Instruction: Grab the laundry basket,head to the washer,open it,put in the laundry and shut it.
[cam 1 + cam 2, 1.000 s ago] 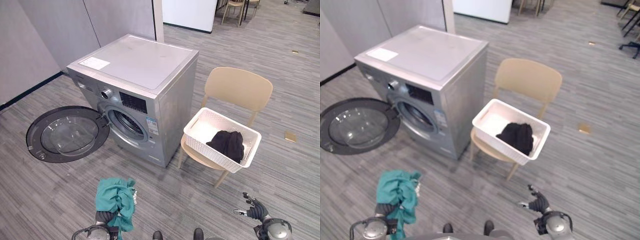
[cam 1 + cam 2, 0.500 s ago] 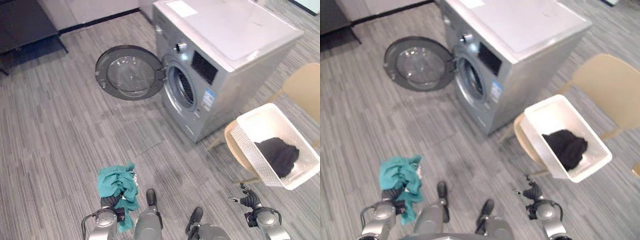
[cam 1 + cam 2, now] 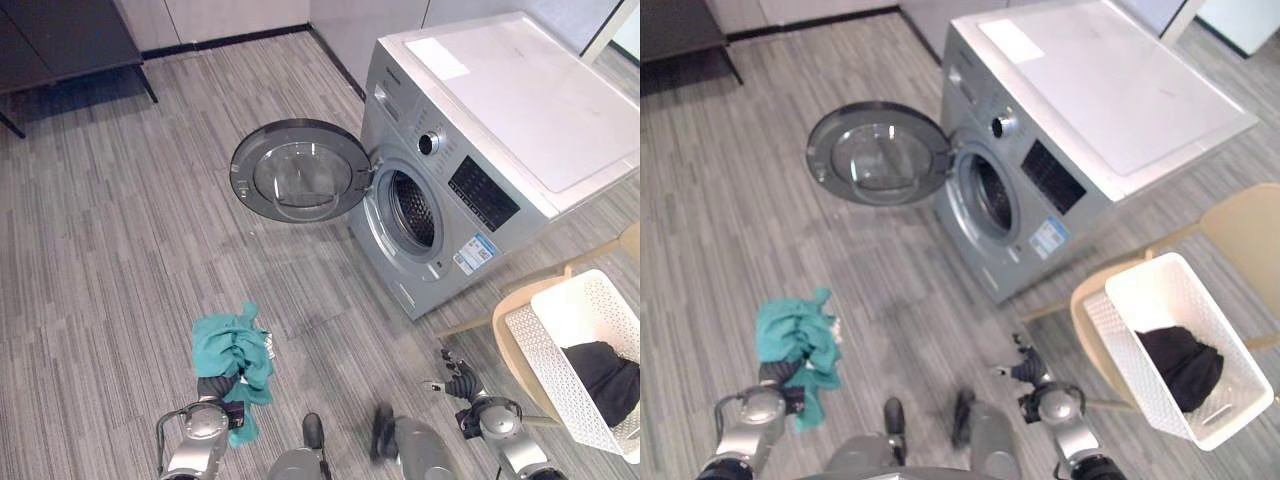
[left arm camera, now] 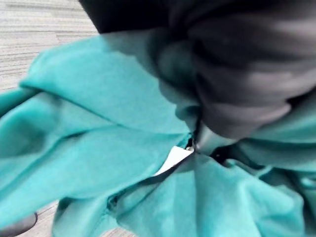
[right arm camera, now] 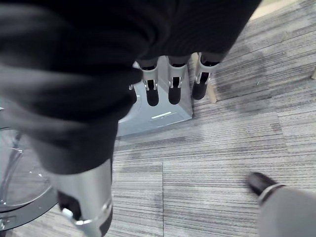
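Note:
A teal cloth hangs bunched from my left hand, which is shut on it low in the left eye view; in the left wrist view the teal cloth covers the fingers. The silver washer stands ahead to the right, its round door swung wide open to the left and its drum opening bare. My right hand floats open and holds nothing, its fingers straight toward the washer's base. The white laundry basket sits on a beige chair at the far right, a black garment in it.
Dark furniture stands at the back left against the wall. Grey striped floor stretches open between me and the washer door. The chair with the basket stands close to the washer's right side.
The whole picture has shifted: the camera has swung round, so the washer's front and open door now face me more and the basket lies far right. The teal cloth stays in my left hand.

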